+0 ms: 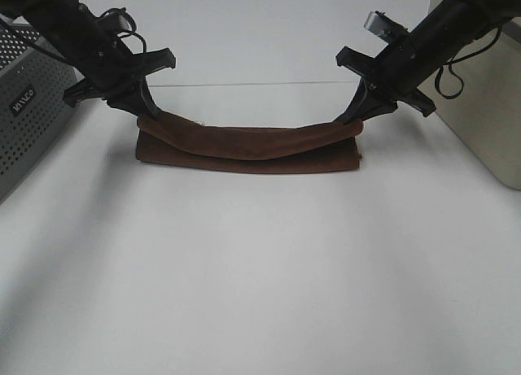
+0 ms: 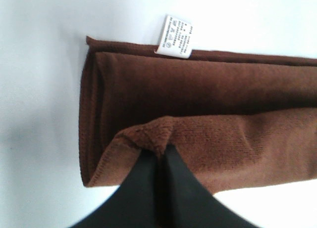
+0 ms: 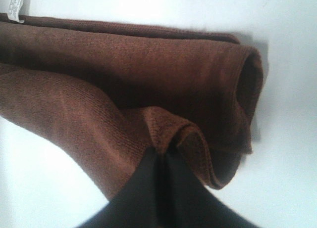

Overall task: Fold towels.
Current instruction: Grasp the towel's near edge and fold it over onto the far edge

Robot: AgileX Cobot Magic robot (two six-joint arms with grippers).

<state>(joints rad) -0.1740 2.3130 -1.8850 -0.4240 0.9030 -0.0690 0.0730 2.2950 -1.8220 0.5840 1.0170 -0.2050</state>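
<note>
1. The towel [image 1: 244, 151] is lying across the middle of the white table [image 1: 260, 277], between the two arms; it is forming a long narrow band of several layers; its white tag [image 2: 174, 36] is showing at the left end, on the edge opposite the gripped one.
2. The left gripper [image 1: 149, 113] is pinching the top layer's corner at the left end, jaws closed on cloth; the right gripper [image 1: 356, 121] is doing likewise at the right end.
3. The held layer is sagging in the middle and rising at both ends.
4. Judgement: the lengthwise folding is looking largely done; laying the held edge down, letting go, and probably a crosswise fold are remaining.
</note>
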